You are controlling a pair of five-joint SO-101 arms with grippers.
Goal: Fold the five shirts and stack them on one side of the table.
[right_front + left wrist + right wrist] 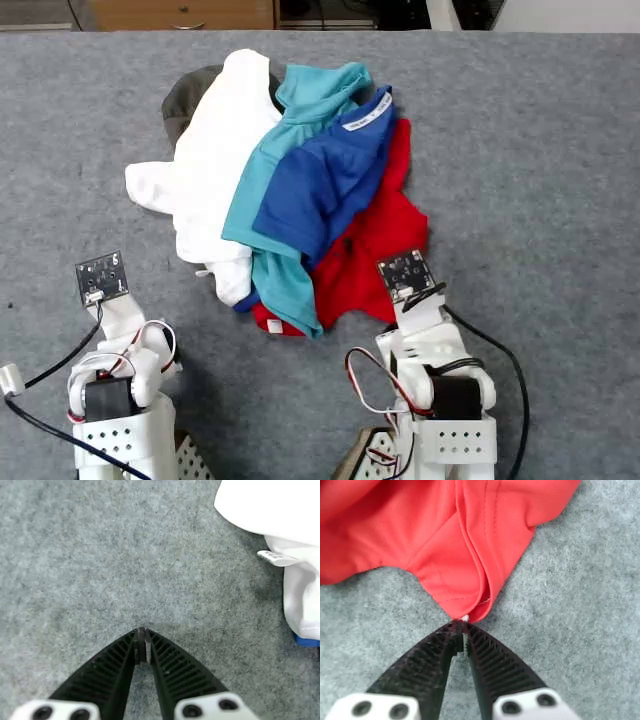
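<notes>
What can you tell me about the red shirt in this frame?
The red shirt is plain, smooth-looking fabric. It lies crumpled and unfolded on the grey table. The blue shirt and teal shirt lie over it, so mainly the side nearer the right arm and its near edge show. A stitched hem doubles into a fold whose tip lies right at the shut right gripper; whether they touch is unclear.

The white left arm (pixel 118 345) and white right arm (pixel 425 345) crouch low, side by side. The left black ribbed fingers (pixel 117 667) and the right black ribbed fingers (pixel 432 662) are pressed tip to tip.
</notes>
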